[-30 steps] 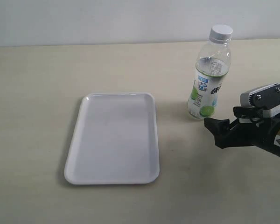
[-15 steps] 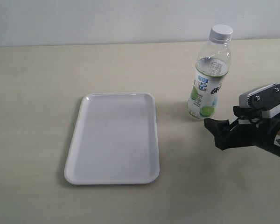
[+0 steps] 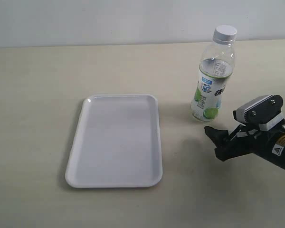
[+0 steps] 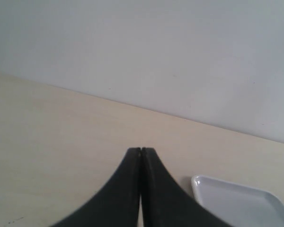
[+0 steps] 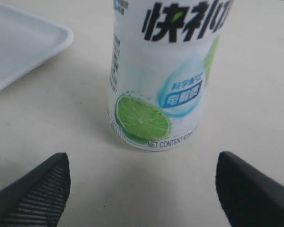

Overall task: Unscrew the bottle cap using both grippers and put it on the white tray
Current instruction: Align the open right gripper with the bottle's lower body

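Fingers [image 5: 42,189] of right gripper [image 5: 142,163]: spread wide, empty, just short of bottle [image 3: 212,80], which stands upright to the right of the tray, bottle cap [image 3: 225,32] screwed on. Fingers [image 4: 128,189] of left gripper [image 4: 140,150]: pressed together, empty. Flat white tray [image 3: 116,140]: midway between near and far edges, apart from bottle.

Bare surface [image 3: 185,147] is lying open between your wide-spread right hand [image 5: 141,163] and the bottle [image 5: 156,80] standing straight ahead. The white tray [image 3: 115,140] is lying well aside, leaving you room.
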{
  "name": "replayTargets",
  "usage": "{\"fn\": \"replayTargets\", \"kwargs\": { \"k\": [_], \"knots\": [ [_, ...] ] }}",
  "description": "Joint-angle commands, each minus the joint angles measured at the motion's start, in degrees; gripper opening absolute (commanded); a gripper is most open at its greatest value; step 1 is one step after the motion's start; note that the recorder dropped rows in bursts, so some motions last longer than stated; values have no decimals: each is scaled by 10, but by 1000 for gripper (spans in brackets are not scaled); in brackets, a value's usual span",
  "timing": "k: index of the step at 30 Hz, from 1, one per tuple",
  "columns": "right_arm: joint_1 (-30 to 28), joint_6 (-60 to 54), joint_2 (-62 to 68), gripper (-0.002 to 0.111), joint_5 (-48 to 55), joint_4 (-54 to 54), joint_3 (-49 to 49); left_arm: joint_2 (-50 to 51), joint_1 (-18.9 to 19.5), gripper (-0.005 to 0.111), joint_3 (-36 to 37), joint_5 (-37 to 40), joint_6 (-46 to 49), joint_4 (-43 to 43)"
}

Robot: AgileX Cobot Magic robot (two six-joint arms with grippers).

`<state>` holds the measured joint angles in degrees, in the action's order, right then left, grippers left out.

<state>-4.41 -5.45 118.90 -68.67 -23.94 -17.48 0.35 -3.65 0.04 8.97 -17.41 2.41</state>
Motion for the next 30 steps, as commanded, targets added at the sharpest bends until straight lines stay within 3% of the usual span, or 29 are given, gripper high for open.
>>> {"fn": "replayTargets", "kwargs": {
  "k": [1,30],
  "knots": [
    [-3,-7,20,80,-13,1,-22,-3,-3,2,0,-3,2,-1],
    [-3,-4,30,80,-13,-27,-42,-3,-3,2,0,-3,3,-1]
  ]
}}
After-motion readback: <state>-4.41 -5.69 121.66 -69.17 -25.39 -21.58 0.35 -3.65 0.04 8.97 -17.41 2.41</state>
